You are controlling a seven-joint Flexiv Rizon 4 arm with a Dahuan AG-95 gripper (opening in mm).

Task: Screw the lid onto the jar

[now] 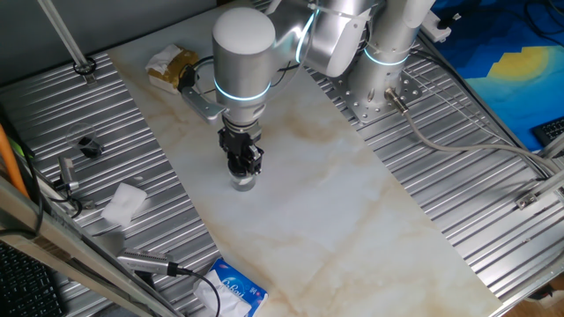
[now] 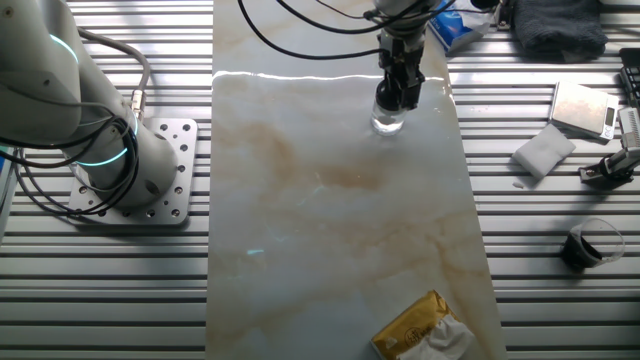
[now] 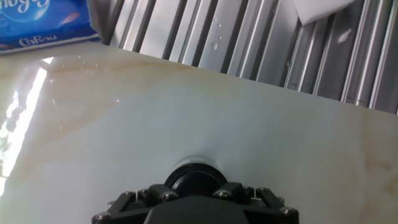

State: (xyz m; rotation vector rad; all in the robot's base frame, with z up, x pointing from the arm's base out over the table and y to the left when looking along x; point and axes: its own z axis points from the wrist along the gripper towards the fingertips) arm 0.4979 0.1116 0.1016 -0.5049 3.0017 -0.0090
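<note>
The jar point(image 1: 244, 183) is small with a pale translucent body. It stands upright on the marble board, and it also shows in the other fixed view point(image 2: 388, 121). My gripper point(image 1: 242, 165) points straight down onto its top, fingers closed around the black lid. In the hand view the round black lid point(image 3: 194, 176) shows just past the gripper body point(image 3: 196, 208), and the jar below it is hidden. In the other fixed view the gripper point(image 2: 398, 88) sits directly above the jar, with the lid showing between the fingers.
A blue tissue pack point(image 1: 234, 291) lies at the board's near end. A white wad point(image 1: 123, 204) and a small black piece point(image 1: 88, 145) lie on the ribbed metal to the left. A gold wrapped packet point(image 1: 172, 67) lies at the far corner. The robot base point(image 1: 388, 53) stands behind.
</note>
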